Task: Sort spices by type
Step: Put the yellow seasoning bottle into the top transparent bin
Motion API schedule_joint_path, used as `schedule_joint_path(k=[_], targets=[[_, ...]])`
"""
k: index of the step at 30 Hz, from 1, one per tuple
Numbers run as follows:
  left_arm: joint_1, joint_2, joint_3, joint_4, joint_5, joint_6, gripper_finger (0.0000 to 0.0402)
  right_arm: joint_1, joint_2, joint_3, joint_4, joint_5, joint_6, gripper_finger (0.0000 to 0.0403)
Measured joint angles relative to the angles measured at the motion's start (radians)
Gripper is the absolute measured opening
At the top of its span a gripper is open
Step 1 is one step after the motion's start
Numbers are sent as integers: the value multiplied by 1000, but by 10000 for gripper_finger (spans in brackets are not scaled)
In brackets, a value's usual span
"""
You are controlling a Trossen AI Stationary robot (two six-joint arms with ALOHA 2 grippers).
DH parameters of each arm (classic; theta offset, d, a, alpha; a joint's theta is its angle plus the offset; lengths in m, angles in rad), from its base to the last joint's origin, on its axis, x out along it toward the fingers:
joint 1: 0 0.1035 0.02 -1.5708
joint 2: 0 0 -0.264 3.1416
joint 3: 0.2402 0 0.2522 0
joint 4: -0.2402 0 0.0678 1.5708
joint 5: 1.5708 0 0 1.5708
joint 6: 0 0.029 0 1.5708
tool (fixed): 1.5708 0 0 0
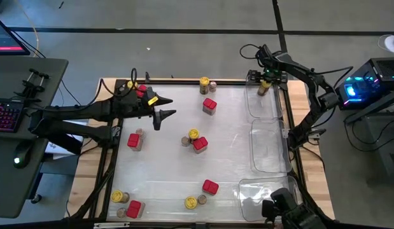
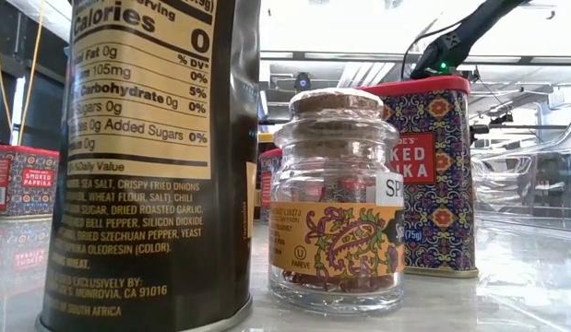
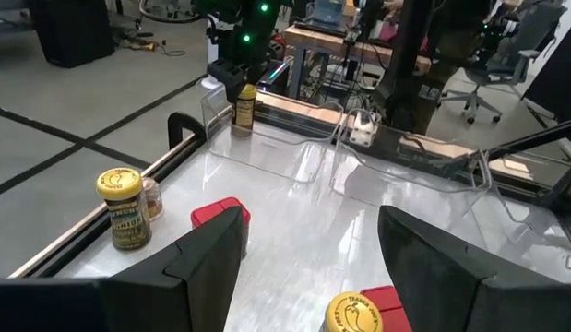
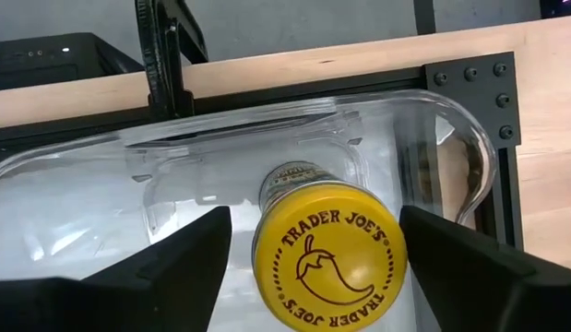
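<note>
Yellow-lidded jar (image 4: 329, 255) upright in the far clear tray (image 4: 451, 138), at the table's far right corner, lid up, long axis vertical. Directly below the right claw (image 1: 265, 81), between its two spread fingers (image 4: 174, 267) with a gap on each side: let go, judging by those gaps. Next move likely straight up and clear. Left claw (image 1: 163, 108) open and empty, waiting over the left of the table, well apart from that tray. Other jars and red tins (image 1: 209, 105) scattered across the table, nearer the left arm. Jar's base hidden under its own lid; contact with the tray floor not visible.
</note>
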Motion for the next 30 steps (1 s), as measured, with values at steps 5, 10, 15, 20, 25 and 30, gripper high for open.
schedule_joint_path(k=[5, 10, 15, 20, 25, 30], targets=[[0, 0, 0, 0, 0, 9, 239, 0, -20, 0, -2, 0, -9, 312], [0, -7, 0, 8, -36, 6, 239, 0, -62, 0, 5, -2, -11, 312], [6, -15, 41, 9, -71, 10, 239, 3, -142, 0, 23, -3, 6, 312], [20, -15, 66, 8, -68, 42, 239, 3, -243, 0, 68, -14, 19, 312], [39, -17, 66, 7, -67, 40, 239, 42, -339, 0, 197, -22, 37, 312], [64, -48, 66, 48, -14, 2, 239, 143, -371, 0, 433, -21, 140, 312]])
